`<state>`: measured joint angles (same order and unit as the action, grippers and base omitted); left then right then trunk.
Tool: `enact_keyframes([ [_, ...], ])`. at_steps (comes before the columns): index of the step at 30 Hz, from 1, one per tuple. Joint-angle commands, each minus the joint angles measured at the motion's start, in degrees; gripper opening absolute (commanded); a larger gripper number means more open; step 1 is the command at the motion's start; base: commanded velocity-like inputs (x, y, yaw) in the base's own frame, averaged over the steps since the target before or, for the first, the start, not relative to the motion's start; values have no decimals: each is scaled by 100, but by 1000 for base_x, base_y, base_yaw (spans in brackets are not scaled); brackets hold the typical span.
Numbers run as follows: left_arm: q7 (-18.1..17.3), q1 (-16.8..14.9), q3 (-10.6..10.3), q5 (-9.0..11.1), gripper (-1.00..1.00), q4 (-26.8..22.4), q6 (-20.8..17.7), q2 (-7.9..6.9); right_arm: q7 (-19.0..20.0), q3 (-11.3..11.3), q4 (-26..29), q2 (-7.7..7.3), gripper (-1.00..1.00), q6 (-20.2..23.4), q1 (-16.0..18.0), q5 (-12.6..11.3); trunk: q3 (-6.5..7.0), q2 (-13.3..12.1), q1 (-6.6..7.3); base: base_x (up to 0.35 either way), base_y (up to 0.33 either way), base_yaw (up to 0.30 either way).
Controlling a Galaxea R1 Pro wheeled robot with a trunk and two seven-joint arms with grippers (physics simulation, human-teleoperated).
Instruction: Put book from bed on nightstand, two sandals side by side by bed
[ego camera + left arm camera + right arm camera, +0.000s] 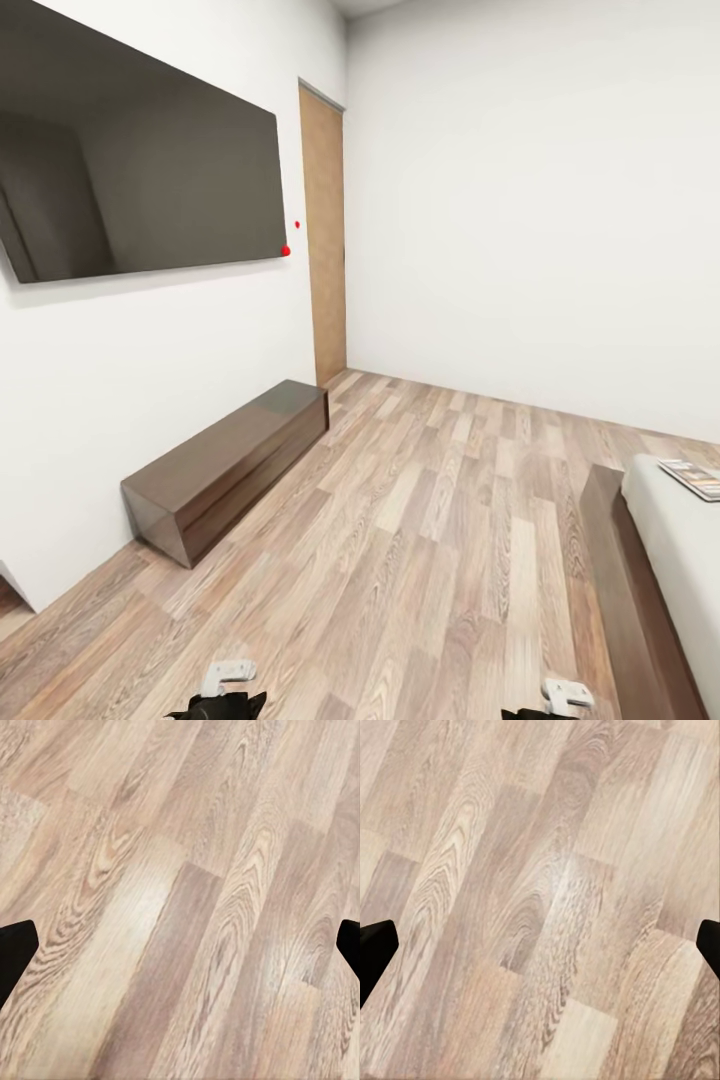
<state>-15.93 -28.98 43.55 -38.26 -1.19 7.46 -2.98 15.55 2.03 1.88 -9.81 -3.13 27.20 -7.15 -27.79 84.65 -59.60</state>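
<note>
The bed [655, 560] carries the book [692, 478]; low bench [225, 468] on floor [420, 540].

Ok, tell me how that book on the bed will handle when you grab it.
The book looks thin and flat, so probably light and a bit bendy. It lies flush on the mattress, so a pincer may struggle to get under it; sliding it toward the edge seems easier.

Home bedroom, bed [672, 540] right of the claws, wall television [140, 160], probably a low media bench [225, 465] ahead-left, wood-plank floor [440, 520]
</note>
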Motion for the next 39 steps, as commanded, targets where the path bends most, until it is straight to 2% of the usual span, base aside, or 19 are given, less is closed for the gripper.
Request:
enact_keyframes([
  [1,-15,-3,49,-56,100,0,16,-1,41,17,-9,-2,100,-11,5,-51,-6,3,0,51,0,0],
  [10,-23,21,49,-59,100,2,20,-1,67,17,-12,10,100,-12,5,-80,-6,3,0,39,0,0],
  [25,-24,24,49,-59,100,3,19,0,28,17,-12,32,100,-12,5,-73,-6,3,0,307,0,-8],
  [39,-24,24,49,-59,100,2,19,0,62,17,-4,23,100,-12,5,-88,-6,3,0,327,0,-259],
])
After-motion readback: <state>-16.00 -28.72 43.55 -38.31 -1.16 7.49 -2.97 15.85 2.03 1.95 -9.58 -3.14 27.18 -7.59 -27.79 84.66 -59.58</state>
